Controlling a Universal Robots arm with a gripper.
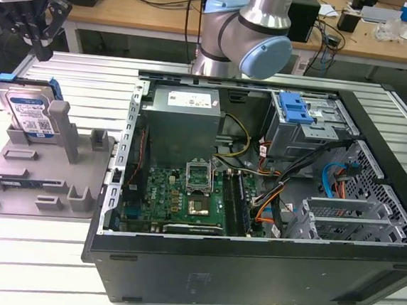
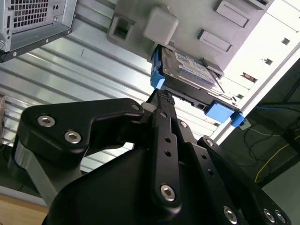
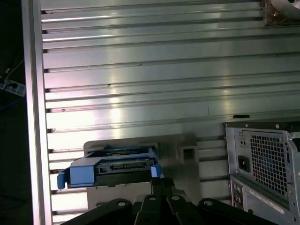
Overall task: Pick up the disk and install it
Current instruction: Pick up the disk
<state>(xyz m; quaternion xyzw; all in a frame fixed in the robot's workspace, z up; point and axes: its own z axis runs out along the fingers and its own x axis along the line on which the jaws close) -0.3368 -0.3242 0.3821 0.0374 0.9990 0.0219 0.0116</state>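
Observation:
The disk (image 1: 29, 109) is a silver drive with a white-and-blue label in a bright blue bracket. It stands on edge in a grey holder (image 1: 45, 174) at the exterior view's left. Both wrist views show the disk (image 2: 192, 77) (image 3: 112, 166) just beyond the fingertips. My gripper (image 1: 41, 53) hangs a little above the disk's top edge, apart from it. Its black fingers (image 2: 161, 97) meet at the tips, shut with nothing between them. In the first wrist view the gripper (image 3: 159, 182) points at the disk's connector edge.
An open computer case (image 1: 250, 271) lies to the right of the holder on the slatted aluminium table (image 1: 74, 77). Inside are a grey power supply (image 1: 185, 122), a motherboard (image 1: 185, 197), and a metal drive cage with a blue latch (image 1: 296, 107). The arm's base (image 1: 242, 34) stands behind the case.

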